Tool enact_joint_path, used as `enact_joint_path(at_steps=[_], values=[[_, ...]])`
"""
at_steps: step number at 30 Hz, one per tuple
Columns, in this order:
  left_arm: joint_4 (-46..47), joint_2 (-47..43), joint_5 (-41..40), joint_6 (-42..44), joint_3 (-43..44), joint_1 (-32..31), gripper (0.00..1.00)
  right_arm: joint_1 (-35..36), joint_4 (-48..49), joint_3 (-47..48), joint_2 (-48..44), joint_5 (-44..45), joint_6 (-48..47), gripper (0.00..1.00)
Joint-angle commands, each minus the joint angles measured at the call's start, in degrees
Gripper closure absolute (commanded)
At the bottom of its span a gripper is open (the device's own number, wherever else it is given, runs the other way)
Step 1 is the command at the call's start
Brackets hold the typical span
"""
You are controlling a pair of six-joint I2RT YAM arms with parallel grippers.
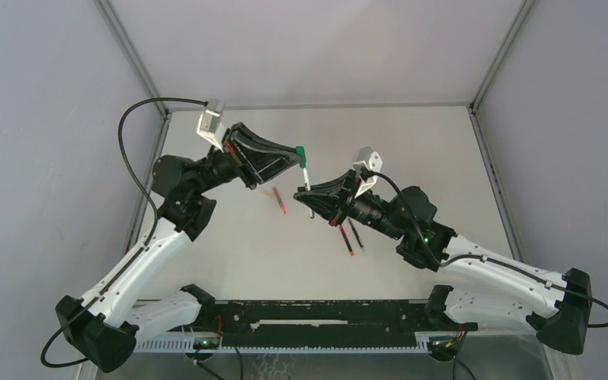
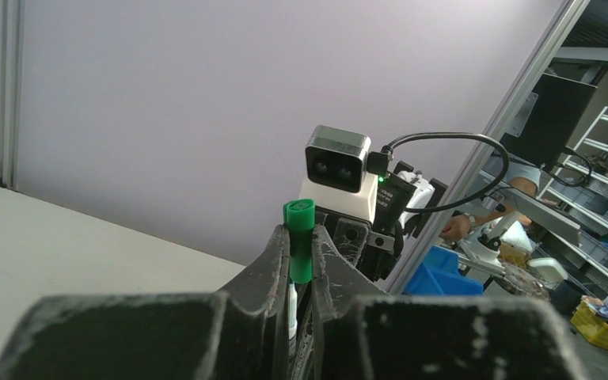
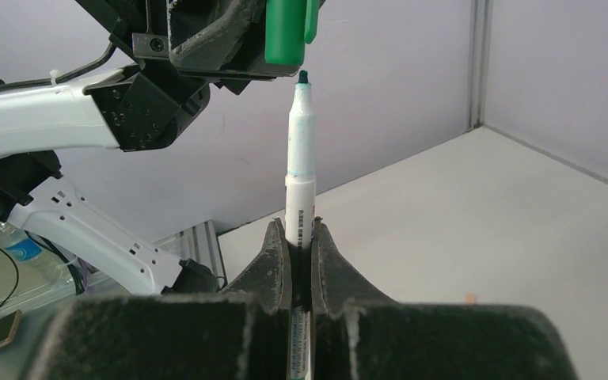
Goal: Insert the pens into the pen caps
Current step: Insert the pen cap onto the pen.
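Note:
My left gripper (image 1: 300, 155) is shut on a green pen cap (image 2: 300, 241), held above the table with its open end facing down. My right gripper (image 3: 300, 233) is shut on the pale barrel of a green-tipped pen (image 3: 301, 158), which stands upright. The pen's tip sits just under the green cap (image 3: 285, 32), slightly to its right, with a small gap between them. From above, the pen (image 1: 306, 178) runs from the cap (image 1: 302, 152) down to the right gripper (image 1: 313, 199). Other pens lie on the table: a red one (image 1: 279, 199), another red one (image 1: 346, 239) and a black one (image 1: 356, 235).
The two arms meet over the middle of the white table (image 1: 443, 158). Grey walls close in the back and both sides. The right wrist's camera (image 2: 336, 158) stands close behind the cap. The loose pens lie partly under the right arm (image 1: 412, 218).

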Motion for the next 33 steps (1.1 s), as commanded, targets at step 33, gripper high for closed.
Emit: enact_joint_path(at_steps=[33], values=[[2.7,-1.1,-2.3,-0.8,1.5,-1.0,1.00,0.5,-0.1,2.3,-1.2,-0.9,-1.2,1.00]])
